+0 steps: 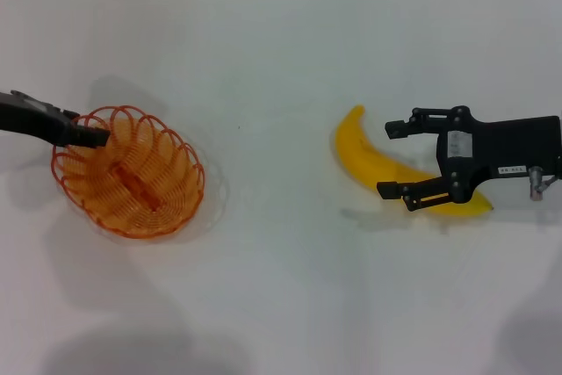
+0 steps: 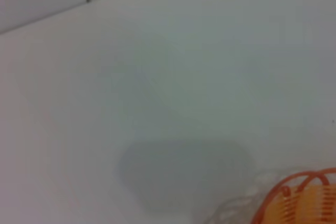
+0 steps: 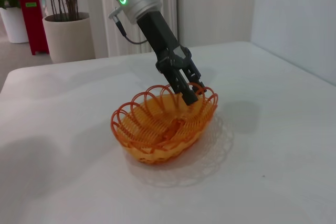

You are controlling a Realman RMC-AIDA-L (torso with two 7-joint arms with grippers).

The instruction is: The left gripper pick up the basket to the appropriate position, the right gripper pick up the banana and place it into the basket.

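The orange wire basket (image 1: 132, 177) sits on the white table at the left. My left gripper (image 1: 90, 137) is at its far-left rim; in the right wrist view the left gripper (image 3: 188, 92) is open at the rim of the basket (image 3: 157, 129). The basket's edge also shows in the left wrist view (image 2: 302, 195). The yellow banana (image 1: 364, 157) lies on the table at the right. My right gripper (image 1: 395, 158) is open, held well above the banana. The banana's right part is partly hidden by the gripper.
The white table (image 1: 281, 59) ends at a tiled wall at the back. In the right wrist view, plant pots (image 3: 68, 35) stand beyond the table's far side.
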